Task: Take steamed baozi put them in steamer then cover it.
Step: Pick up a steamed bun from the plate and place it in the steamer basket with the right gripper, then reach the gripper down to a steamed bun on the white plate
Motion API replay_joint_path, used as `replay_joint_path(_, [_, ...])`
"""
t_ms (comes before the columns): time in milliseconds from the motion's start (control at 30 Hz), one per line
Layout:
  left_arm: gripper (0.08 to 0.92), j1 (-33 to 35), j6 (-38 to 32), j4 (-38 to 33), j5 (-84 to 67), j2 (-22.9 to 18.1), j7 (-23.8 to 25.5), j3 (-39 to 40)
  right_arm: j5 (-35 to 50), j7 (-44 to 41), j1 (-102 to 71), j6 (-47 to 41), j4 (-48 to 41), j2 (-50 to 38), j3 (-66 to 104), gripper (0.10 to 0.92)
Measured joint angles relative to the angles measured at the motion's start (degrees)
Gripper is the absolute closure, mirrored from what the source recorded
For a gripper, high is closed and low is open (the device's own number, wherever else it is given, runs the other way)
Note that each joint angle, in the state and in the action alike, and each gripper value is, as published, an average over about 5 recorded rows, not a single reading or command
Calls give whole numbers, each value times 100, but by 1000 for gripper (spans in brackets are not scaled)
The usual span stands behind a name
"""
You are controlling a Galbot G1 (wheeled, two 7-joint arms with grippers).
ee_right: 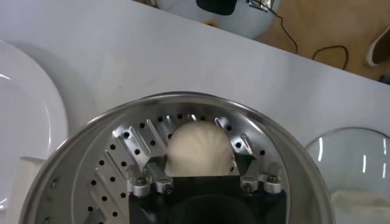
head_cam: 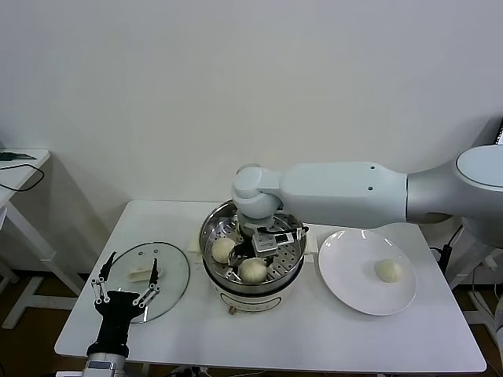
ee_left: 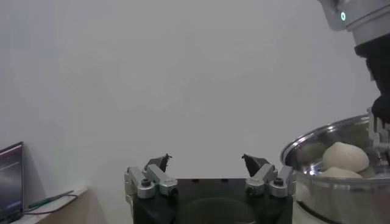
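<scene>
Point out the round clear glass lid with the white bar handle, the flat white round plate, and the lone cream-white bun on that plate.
Round clear glass lid (head_cam: 169, 271): head view, on the bare glass.
Flat white round plate (head_cam: 346, 267): head view, on its bare surface.
Cream-white bun (head_cam: 387, 270): head view, on its dome.

No legible text, labels, brands or numbers anywhere. Screen at the edge of the left wrist view shows faint lines, unreadable. Steamer unmarked.
</scene>
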Motion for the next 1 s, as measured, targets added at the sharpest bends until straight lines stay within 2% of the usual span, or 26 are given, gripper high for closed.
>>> replay_joint_path(267, [177,-3,0,-1,1,-4,-3,3,115,-48,132,-16,73,-171,154,202])
replay_joint_path(500, [177,0,14,-5,10,19,-3,27,271,-242,325,-166,71,-747,547,203])
replay_joint_path(1000, [177,41,42,-15,43,62,3,84,2211,-427,275,-2730,-1262,-2585,758,203])
